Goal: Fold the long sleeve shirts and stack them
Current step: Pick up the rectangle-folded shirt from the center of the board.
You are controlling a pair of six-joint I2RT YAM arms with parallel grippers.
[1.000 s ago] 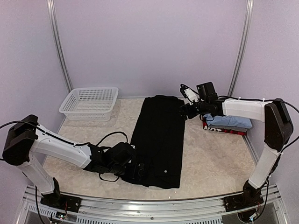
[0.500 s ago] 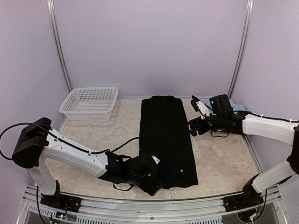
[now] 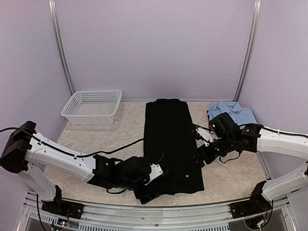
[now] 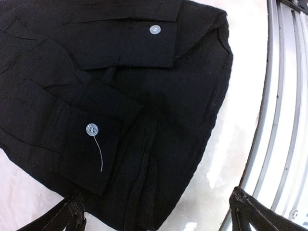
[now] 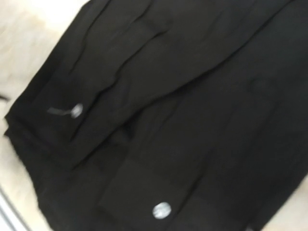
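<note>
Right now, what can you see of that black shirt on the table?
The black shirt is soft, plain cloth, folded into a long narrow strip lying flat on the pale table, running from the back toward the near edge. Its sleeves are folded in on top; two cuffs with pale buttons show near the lower end, one trailing a loose thread. The left end effector hangs open over its near corner, the right end effector at its right edge; contact can't be told.

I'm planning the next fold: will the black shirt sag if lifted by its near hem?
Probably floppy: the black shirt lies flat in soft creased layers, so a lifted hem should droop. Its folded-in cuffs look loose and could fall open.
</note>
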